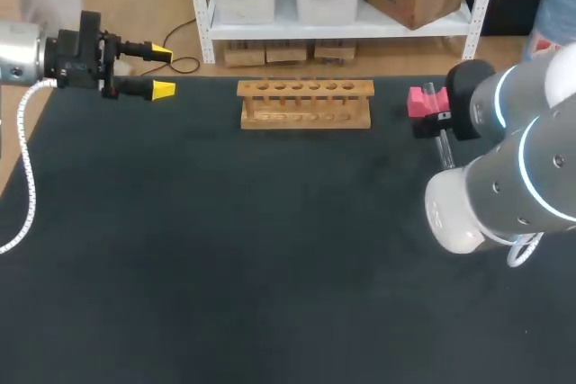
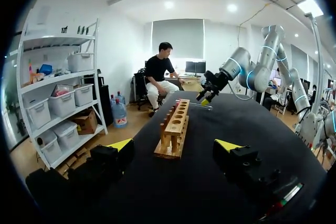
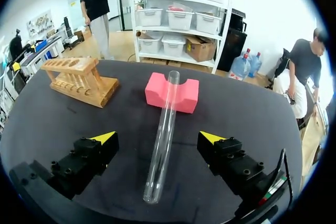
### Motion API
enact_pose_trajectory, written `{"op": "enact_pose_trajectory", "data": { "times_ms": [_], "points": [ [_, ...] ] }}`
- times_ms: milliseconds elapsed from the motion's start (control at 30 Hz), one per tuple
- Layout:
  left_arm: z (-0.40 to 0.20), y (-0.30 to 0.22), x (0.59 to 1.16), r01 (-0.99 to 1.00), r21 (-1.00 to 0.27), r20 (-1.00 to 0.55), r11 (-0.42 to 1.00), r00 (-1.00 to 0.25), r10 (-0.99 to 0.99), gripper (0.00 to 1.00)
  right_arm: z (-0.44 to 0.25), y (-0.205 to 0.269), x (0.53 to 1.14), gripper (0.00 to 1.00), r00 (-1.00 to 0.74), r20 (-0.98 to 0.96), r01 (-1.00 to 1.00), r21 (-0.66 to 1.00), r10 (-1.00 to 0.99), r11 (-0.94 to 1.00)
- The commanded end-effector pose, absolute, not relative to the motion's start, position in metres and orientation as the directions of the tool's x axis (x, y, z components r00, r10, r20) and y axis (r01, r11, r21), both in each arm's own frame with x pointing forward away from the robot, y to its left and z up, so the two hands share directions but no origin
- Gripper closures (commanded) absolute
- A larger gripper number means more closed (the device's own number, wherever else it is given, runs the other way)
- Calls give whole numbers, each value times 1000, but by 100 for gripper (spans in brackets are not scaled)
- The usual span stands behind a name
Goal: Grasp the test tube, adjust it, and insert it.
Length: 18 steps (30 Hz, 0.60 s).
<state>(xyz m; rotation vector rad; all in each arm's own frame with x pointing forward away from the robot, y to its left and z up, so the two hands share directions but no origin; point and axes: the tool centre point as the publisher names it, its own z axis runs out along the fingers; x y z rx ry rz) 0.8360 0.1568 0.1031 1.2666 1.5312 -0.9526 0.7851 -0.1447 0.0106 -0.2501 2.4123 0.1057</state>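
**Two grippers spread wide, one tube parked on its block**

Reading the head view like a clock from the middle of the dark table (image 1: 225,267): the wooden rack (image 1: 305,103) stands at about 12, close to the far edge, with its row of holes facing up. The left gripper (image 1: 162,69) is out at roughly 10, near the far left corner, with its yellow tips wide apart and nothing between them. Its own camera shows the same thing, and the rack (image 2: 174,129) is ahead of it, seen end-on.

Over at about 2 sits the pink foam block (image 1: 421,102). The test tube (image 1: 445,152) runs from it back toward 4, and the right arm (image 1: 513,159) covers part of it from that angle.

The right wrist view is much clearer. The right gripper (image 3: 158,138) is spread wide, and the test tube (image 3: 165,114) lies lengthwise in the gap between the fingers without touching either one. The tube's open end rests in the notch of the pink foam block (image 3: 157,94) and its rounded end points back toward the gripper. The rack (image 3: 79,80) is well apart from the tube, off past the block on the gripper's left-finger side.
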Motion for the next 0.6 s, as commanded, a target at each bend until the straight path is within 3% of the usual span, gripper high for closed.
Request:
{"op": "enact_pose_trajectory", "data": {
  "times_ms": [33,100,267,300,333,600],
  "points": [
    [102,157,837,984,-13,-956,176,-63,286,0,7,-145,789,0,-744,-651,-211,16,-150,977],
    [102,157,837,984,-13,-956,176,-63,286,0,5,-145,788,12,-749,-645,-212,16,-151,977],
    [102,157,837,984,-13,-956,176,-63,286,0,-1,-145,787,28,-761,-631,-209,17,-151,978],
    [102,157,837,984,-13,-956,176,-63,286,0,-1,-145,787,36,-763,-629,-208,18,-151,978],
    [102,157,837,984,-13,-956,176,-63,286,0,-2,-145,787,51,-766,-625,-208,18,-151,978],
    [102,157,837,984,-13,-956,176,-63,286,0,-9,-145,787,53,-780,-607,-209,22,-153,978]
  ]
}}
